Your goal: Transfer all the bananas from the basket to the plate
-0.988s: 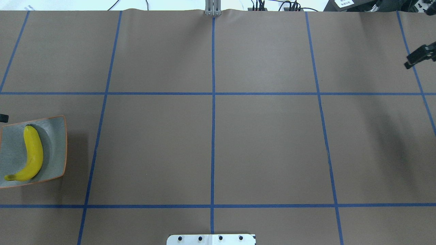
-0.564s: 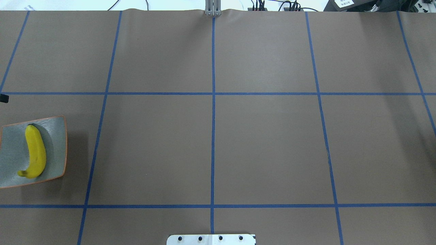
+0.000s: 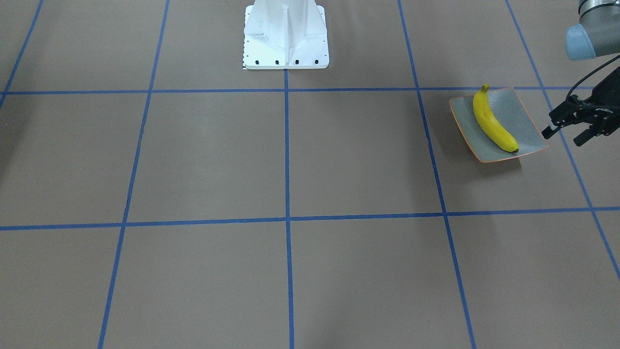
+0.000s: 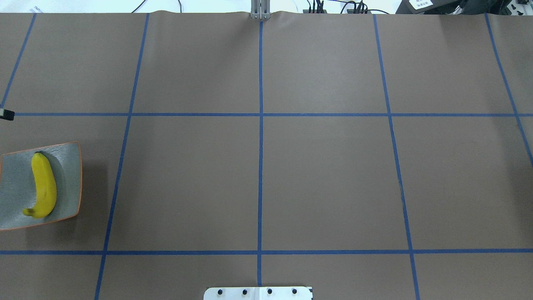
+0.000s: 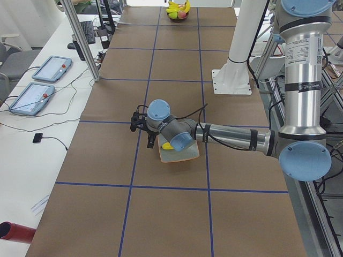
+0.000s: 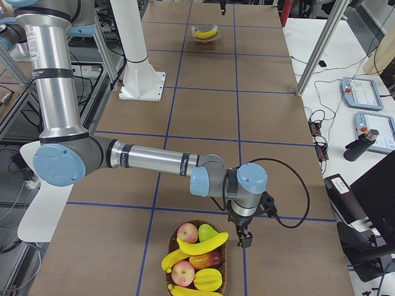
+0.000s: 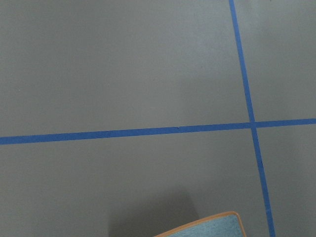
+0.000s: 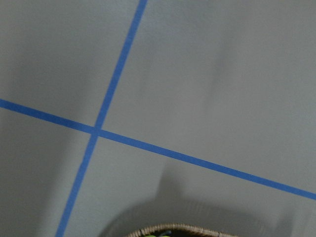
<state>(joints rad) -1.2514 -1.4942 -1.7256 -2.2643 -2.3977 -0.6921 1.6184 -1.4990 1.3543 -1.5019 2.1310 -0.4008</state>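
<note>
1. One banana (image 3: pixel 493 121) lies lengthwise on the plate (image 3: pixel 525 118), stem end toward the robot, in the left part of the table (image 4: pixel 325 179)
2. In the basket (image 8: pixel 168 228) at the far right end, at least two more bananas (image 6: pixel 196 245) rest on top of apples (image 6: pixel 188 233) and other fruit; the full count cannot be told, and the transfer looks to be in its early part
3. The left gripper (image 3: pixel 563 137) hovers just beside the plate's outer edge, fingers spread and holding nothing
4. The right gripper (image 6: pixel 245 237) hangs low just beside the basket's rim, on the operators' side; its fingers are apart
5. Bare glaze shows on both sides of the banana, likely room for more fruit laid alongside, though the upturned corners narrow the flat part
6. Plate and basket stand well apart, with the brown table and its blue tape (image 4: pixel 260 166) grid between them, so every carry looks a long one across the robot's front
7. The basket's fruit is piled close, and a lift there may nudge an apple over the rim
</note>
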